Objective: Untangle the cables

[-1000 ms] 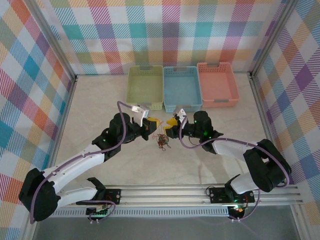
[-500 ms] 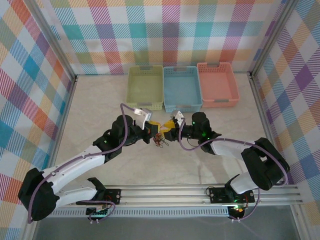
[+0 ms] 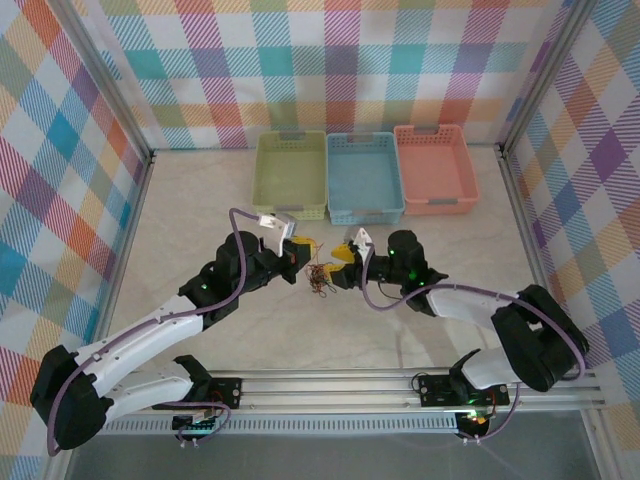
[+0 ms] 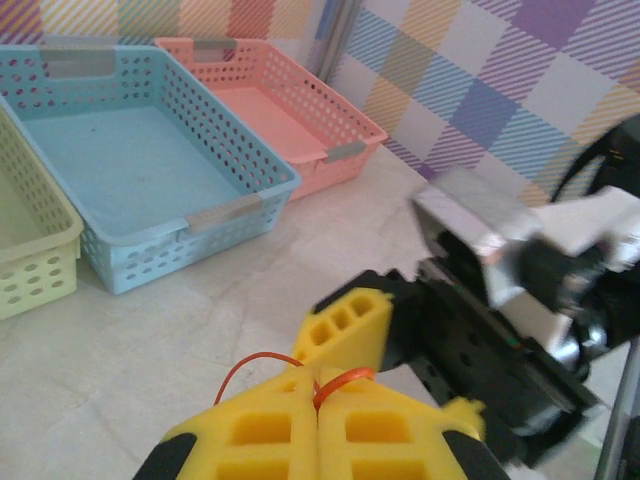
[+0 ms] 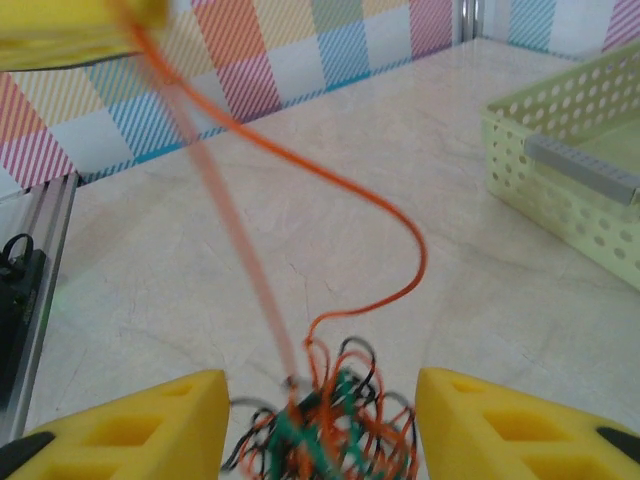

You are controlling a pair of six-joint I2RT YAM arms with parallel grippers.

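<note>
Widened since a second ago, the jaws of my right gripper (image 5: pixel 320 385) stand apart astride the knot of thin red-orange, black and green cables (image 5: pixel 335 430) hanging above the pale marble tabletop (image 3: pixel 200 200). My left gripper (image 4: pixel 318 398), clamped on one red-orange strand (image 4: pixel 250 361), holds it raised, seemingly to draw it free.

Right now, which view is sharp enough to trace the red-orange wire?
Right wrist: the red-orange wire is smeared on its straight run, sharper at the curve; cable tangle soft. Left wrist: crisp where the left gripper pinches it. Top external: strands too fine to separate.
</note>
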